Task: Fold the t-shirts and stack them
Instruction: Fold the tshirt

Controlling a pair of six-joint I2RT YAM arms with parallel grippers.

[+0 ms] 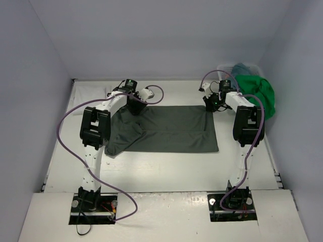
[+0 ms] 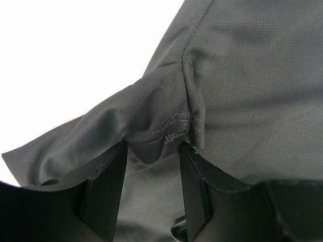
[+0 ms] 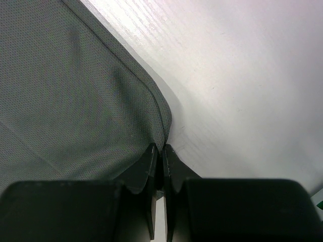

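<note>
A dark grey-green t-shirt (image 1: 169,128) lies spread flat on the table, its left side bunched and trailing toward the near left. My left gripper (image 1: 135,104) is at its far left corner. In the left wrist view the left gripper (image 2: 153,151) is open, with a stitched fold of the shirt (image 2: 161,133) bunched up at the fingertips. My right gripper (image 1: 214,104) is at the far right corner. In the right wrist view the right gripper (image 3: 162,149) is shut on the shirt's hemmed edge (image 3: 160,113). A bright green t-shirt (image 1: 258,92) and a teal-blue one (image 1: 243,67) lie at the far right. A folded white shirt lies at the far left.
A white mesh basket (image 1: 225,68) stands in the far right corner, with the teal-blue shirt in it and the green shirt draped over its near side. Grey walls close in the table on three sides. Purple cables loop from both arms.
</note>
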